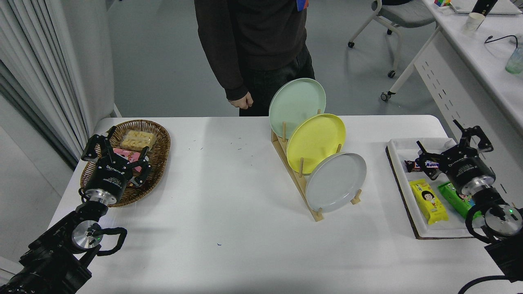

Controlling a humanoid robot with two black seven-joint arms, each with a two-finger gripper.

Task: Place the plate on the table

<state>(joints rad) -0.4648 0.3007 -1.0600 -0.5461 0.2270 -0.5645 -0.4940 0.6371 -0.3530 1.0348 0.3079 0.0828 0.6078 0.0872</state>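
The pale grey plate (336,182) stands on edge in the nearest slot of a wooden rack (297,176) on the white table (229,212). A yellow plate (316,142) and a mint green plate (297,102) stand behind it in the same rack. My right gripper (451,141) is open and empty, hovering over the white tray well to the right of the grey plate. My left gripper (115,149) is open and parked over the wicker basket at the left.
A wicker basket (157,163) with snacks sits at the left. A white tray (398,155) at the right holds a chocolate bar (421,164), a yellow packet (428,201) and a green packet (453,198). A person (253,49) stands at the far edge.
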